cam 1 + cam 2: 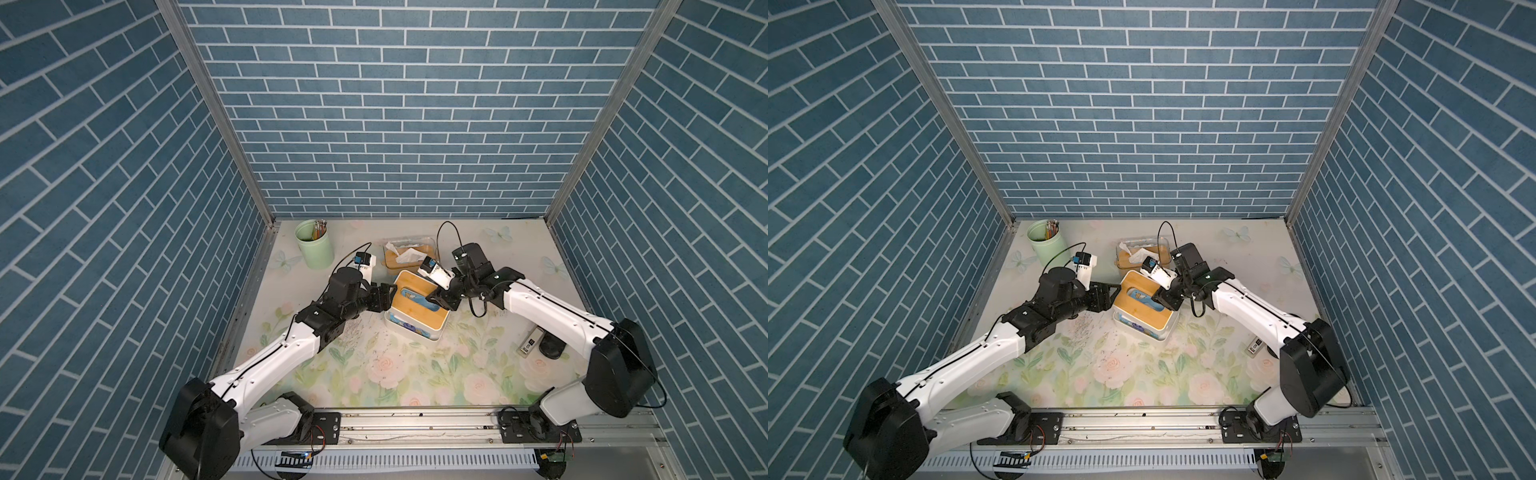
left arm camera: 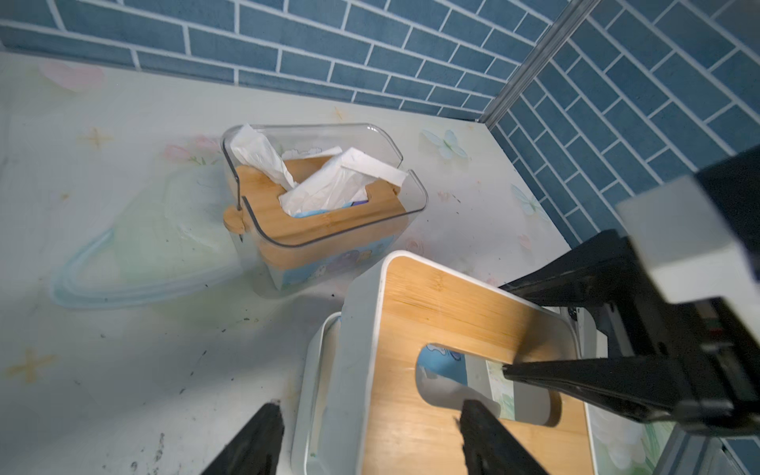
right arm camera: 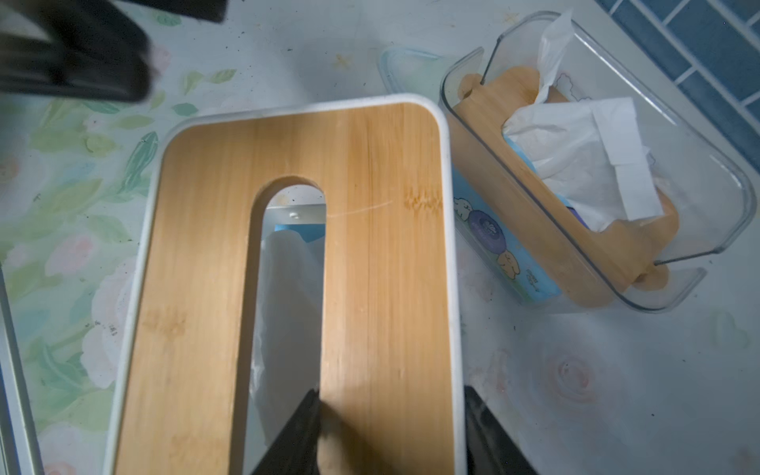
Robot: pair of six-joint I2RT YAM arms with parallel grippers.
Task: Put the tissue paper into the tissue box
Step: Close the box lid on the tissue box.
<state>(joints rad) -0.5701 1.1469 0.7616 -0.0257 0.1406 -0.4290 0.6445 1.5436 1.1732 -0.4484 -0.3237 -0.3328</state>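
the blue tissue paper pack [image 3: 288,267] already lies inside the white tissue box [image 1: 415,330], showing through the slot. the bamboo lid [image 3: 370,246] sits askew over it and seems not yet seated. the right claw [image 3: 390,411] pinches the lid, one finger in the slot. the left claw [image 2: 370,411] stands wide astride the lid's rim, gripping nothing.

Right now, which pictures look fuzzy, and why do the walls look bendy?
Right wrist view: the wooden lid looks a bit smeary. Left wrist view: the right arm looms fuzzy, while the clear box is sharp. Both top views: crisp, evenly lit, but the brick walls splay outward.
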